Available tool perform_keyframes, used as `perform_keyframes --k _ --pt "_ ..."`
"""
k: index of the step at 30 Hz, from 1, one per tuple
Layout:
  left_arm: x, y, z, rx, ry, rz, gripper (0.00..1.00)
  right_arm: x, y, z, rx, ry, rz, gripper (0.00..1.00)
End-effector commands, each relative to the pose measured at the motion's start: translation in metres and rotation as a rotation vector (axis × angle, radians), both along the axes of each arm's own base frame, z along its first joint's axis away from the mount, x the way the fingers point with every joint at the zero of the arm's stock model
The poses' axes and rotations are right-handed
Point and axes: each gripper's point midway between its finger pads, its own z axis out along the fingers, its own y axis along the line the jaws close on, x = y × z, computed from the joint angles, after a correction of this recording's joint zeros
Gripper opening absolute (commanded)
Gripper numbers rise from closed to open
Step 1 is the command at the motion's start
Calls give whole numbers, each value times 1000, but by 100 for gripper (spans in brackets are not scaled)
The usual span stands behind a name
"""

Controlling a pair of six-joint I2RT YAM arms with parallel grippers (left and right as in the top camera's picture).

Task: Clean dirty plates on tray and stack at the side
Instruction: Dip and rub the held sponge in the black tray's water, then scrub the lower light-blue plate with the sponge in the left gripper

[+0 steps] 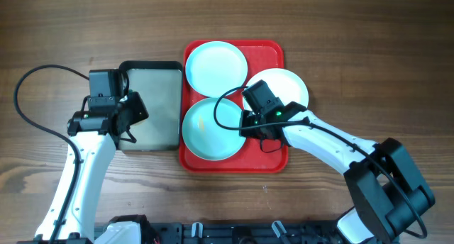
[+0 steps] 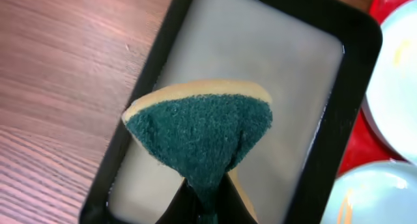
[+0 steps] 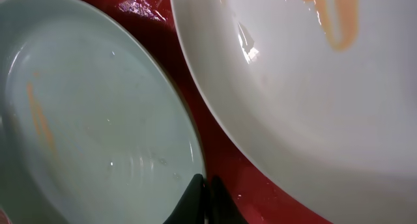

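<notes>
Left gripper [image 2: 207,195] clenches a green sponge [image 2: 202,129] just above the black basin [image 2: 357,68]. Right gripper [image 3: 203,193], closed on the mint plate's rim, hangs over the red tray [image 3: 251,188] — mint plate [image 3: 85,120] to its left, paler plate [image 3: 313,87] to its right, both orange-smeared; steady that rim, then scrub

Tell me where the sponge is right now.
In the left wrist view, the green-faced sponge is pinched in the shut jaws of the left gripper, over the black-rimmed basin just left of the red tray.
</notes>
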Motion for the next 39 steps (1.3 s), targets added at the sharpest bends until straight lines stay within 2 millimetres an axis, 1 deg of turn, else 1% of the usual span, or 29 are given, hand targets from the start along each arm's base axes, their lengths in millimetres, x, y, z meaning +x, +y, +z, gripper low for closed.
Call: perform_keyframes --k 1,4,7,8,10,12,13,14,15,17,19,21,22,24,25,27,28,29,31,33,34,35,37,39 --pt "1 7 -1 45 -2 16 4 -3 1 -5 -2 14 9 4" --pt "2 6 -4 46 10 -4 4 -3 1 -5 -1 14 8 4" --pt "6 4 -12 48 37 -38 4 -3 1 -5 0 13 7 4" --pt "9 1 -12 30 48 -46 4 -3 1 -5 0 13 7 4" --pt "17 -6 -5 -62 63 -65 4 -3 1 -5 0 14 7 4" --pt "19 -13 -4 -124 65 -82 4 -3 1 -5 -1 14 7 4" --pt "18 -20 -4 -157 67 -99 4 -3 1 -5 -1 14 6 4" --pt "17 -22 -4 -163 71 -104 4 -3 1 -5 -1 14 7 4" --pt "17 -22 -5 -159 73 -104 4 -3 1 -5 -1 14 7 4" --pt "22 -15 -3 -123 54 -88 4 -3 1 -5 0 14 7 4" --pt "30 -14 2 -79 17 -152 4 -3 1 -5 0 14 7 4" --pt "35 -20 4 -30 2 -251 4 -2 1 -5 1 13 6 4" --pt "35 -26 4 -10 1 -303 4 -2 2 -5 2 11 7 4" --pt "36 -49 4 9 -2 -401 4 -1 3 -4 6 5 7 4" --pt "35 -57 4 9 -1 -421 4 -1 3 -4 6 5 7 4" --pt "32 -79 1 -19 9 -447 4 -1 3 -4 6 5 6 4" --pt "29 -90 -1 -42 18 -454 4 -1 3 -4 6 5 7 4" --pt "25 -108 -4 -78 32 -489 4 -1 3 -4 5 6 7 4" --pt "14 -130 -12 -111 69 -528 4 -1 2 -5 4 8 7 4" --pt "3 -141 -24 -149 113 -486 4 -1 2 -5 4 8 7 4" --pt "-3 -147 -33 -164 146 -472 4 -1 2 -5 4 8 7 4" --pt "-6 -152 -40 -162 168 -485 4 -1 2 -5 4 8 6 4" --pt "-10 -160 -52 -160 205 -500 4 -1 2 -5 4 8 7 4" --pt "-10 -166 -72 -171 253 -471 4 -1 2 -5 4 8 7 4"
